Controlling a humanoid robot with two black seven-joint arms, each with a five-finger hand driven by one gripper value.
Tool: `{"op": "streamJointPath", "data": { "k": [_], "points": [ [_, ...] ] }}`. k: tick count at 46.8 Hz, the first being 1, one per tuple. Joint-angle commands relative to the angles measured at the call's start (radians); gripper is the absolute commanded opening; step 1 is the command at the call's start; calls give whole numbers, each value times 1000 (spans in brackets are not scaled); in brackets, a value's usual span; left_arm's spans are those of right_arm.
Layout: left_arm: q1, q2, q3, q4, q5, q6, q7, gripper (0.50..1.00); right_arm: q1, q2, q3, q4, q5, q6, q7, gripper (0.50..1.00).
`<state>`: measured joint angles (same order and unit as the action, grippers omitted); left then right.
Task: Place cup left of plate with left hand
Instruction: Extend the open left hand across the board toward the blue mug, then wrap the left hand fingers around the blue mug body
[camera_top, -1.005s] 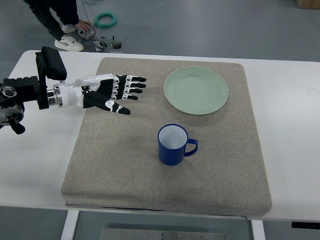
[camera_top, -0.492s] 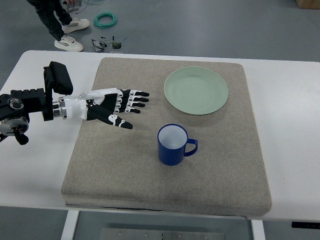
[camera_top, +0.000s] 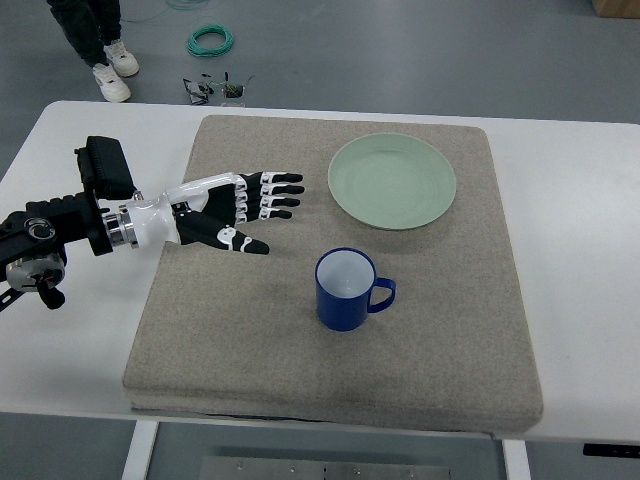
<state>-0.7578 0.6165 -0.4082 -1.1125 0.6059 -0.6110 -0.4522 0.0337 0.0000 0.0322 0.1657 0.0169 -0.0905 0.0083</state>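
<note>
While over the mat's (camera_top: 300, 390) left half, left hand (camera_top: 232, 208) open, empty, well apart from cup (camera_top: 347, 290).

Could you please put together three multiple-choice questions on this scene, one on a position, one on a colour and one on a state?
1. Where does the blue cup stand relative to the green plate?
A. Nearer the camera, apart from it
B. On top of it
C. Off the mat, on the bare table

2. What colour is the inside of the cup?
A. Green
B. White
C. Black

3. What is the left hand doing?
A. Gripping the cup's handle
B. Pressing on the plate
C. Open over the grey mat, holding nothing

Answers: 1 A, since bare mat shows between cup and plate, with the cup lower in the picture. 2 B, since the top view looks into a white interior. 3 C, since the fingers are spread, pointing toward the plate, well clear of both cup and plate.
</note>
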Motion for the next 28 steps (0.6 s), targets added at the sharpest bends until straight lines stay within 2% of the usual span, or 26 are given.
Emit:
{"op": "streamJointPath", "data": {
  "k": [1, 15, 28],
  "points": [
    [5, -9, 3, 8, 3, 0, -14, 977, 0, 0, 0, 0, 0, 0, -1, 934],
    [48, -17, 6, 7, 109, 0, -40, 984, 0, 0, 0, 0, 0, 0, -1, 934],
    [71, -72, 6, 30, 120, 0, -45, 994, 0, 0, 0, 0, 0, 0, -1, 934]
  ]
}}
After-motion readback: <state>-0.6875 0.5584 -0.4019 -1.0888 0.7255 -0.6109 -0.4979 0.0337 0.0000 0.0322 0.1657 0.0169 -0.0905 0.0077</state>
